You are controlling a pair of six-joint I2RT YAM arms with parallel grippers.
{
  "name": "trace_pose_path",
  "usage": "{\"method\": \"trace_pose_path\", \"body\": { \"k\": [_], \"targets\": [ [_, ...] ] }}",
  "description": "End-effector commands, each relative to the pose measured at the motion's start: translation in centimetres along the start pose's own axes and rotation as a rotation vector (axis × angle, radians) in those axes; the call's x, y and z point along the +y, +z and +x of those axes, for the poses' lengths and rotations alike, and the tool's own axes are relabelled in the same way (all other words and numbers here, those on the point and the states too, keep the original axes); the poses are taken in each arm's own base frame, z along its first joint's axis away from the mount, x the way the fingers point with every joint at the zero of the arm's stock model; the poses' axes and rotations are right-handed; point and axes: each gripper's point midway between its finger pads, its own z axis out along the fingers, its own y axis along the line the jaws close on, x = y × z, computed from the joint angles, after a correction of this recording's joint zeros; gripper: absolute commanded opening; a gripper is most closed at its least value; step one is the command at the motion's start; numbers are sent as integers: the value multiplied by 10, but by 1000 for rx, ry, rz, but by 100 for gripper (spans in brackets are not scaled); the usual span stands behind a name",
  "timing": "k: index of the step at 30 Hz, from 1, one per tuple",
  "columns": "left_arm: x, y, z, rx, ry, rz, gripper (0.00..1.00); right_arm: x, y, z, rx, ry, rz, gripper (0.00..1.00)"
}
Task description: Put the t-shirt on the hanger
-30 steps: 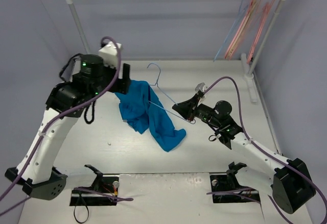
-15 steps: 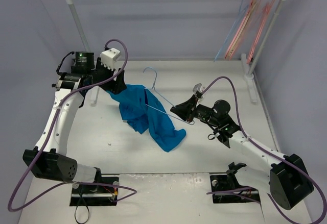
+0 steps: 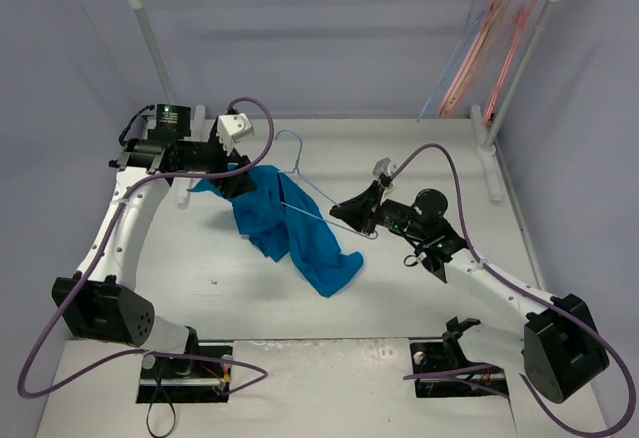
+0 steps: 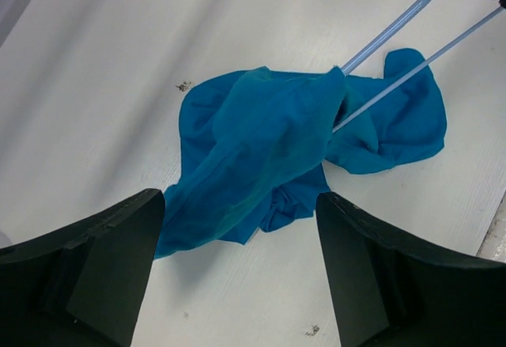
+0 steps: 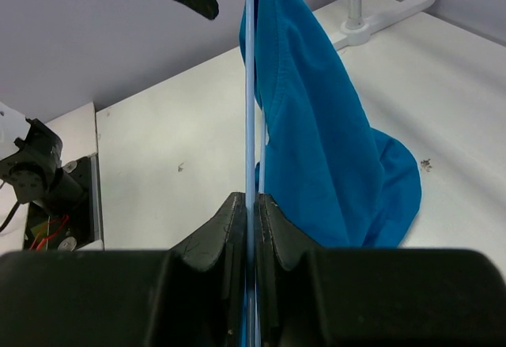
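Tricky spot first, in the left wrist view: the left fingers are spread wide and released, with nothing pinched between them. One corner of the t-shirt runs down to the tip of one finger, though, and whether it touches there can't be judged. From overhead the arm's black body sits over that same edge of cloth and hides the meeting point.

The hanger is half swallowed. Only its hook and two thin pale-blue wires show, and the rest is buried in fabric.

Over to the right fingers, clenched tight on the hanger wire. The wire runs straight up out of them, and the gripped stretch is lost in the dark gap.

Now the t-shirt itself: bright blue, plain and crumpled. It is draped over the raised hanger wire between the two arms and trails down onto the white counter. A bunched fold lies flat at its lower end.
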Motion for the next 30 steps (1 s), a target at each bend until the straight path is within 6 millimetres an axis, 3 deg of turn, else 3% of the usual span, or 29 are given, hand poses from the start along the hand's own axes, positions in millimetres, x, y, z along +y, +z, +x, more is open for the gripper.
{"method": "trace_pose_path", "body": {
  "k": [1,8,10,13,14,18,30],
  "targets": [
    [-3,4,0,-25,89,48,78,11,9,-52,-123,-127,-75,0],
    [6,18,-1,-31,121,46,77,12,16,-51,-94,-122,-116,0],
    [3,19,-4,-43,128,61,72,12,17,-53,-93,-124,-117,0],
    [-5,21,-5,-61,127,96,52,10,19,-50,-83,-120,-116,0],
    [-8,20,-4,-65,122,108,39,9,20,-51,-81,-120,-117,0],
    [-22,19,-5,-94,112,147,8,7,22,-49,-70,-121,-115,0],
    [-54,6,-26,-210,56,237,8,4,21,-60,-75,-136,-116,0]
  ]
}}
